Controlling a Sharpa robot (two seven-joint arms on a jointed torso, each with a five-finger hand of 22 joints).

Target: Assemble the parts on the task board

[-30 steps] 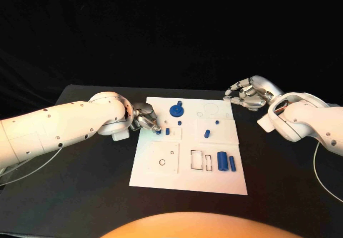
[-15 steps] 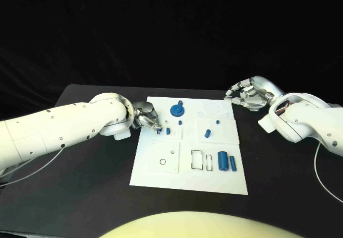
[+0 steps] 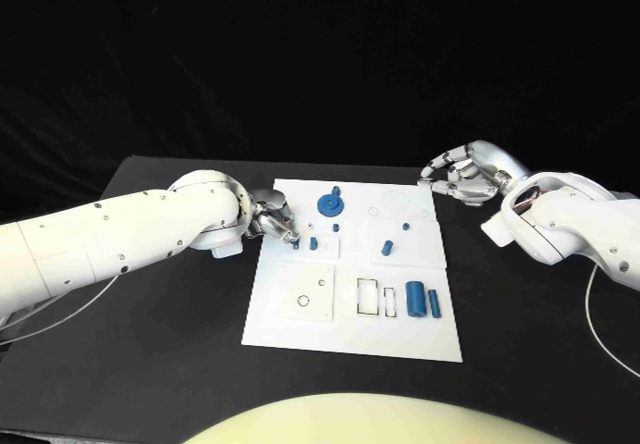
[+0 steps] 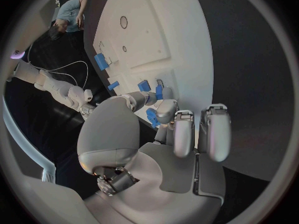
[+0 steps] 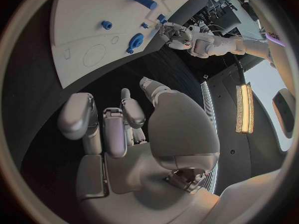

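The white task board (image 3: 350, 335) lies mid-table and also shows in the wrist views (image 4: 156, 30) (image 5: 87, 15). On it sit a blue gear-like part (image 3: 328, 203), a small blue peg (image 3: 313, 244), another peg (image 3: 387, 247) and two blue cylinders (image 3: 416, 298). My left hand (image 3: 276, 222) hovers at the board's left edge, its fingers curled in and its fingertips (image 4: 165, 104) most likely holding another small blue peg. My right hand (image 3: 461, 176) hangs off the board's far right corner with fingers curled (image 5: 118, 119) and holds nothing.
Black table (image 3: 147, 314) surrounds the board on all sides. Outlined recesses (image 3: 376, 300) and a small ring mark (image 3: 304, 301) lie on the board's near half. My left hand (image 5: 171, 35) shows across the board in the right wrist view.
My left hand has crept slightly to the right, and sunk a little, its fingertips still holding a small blue peg. The right hand and the parts on the board have stayed put.
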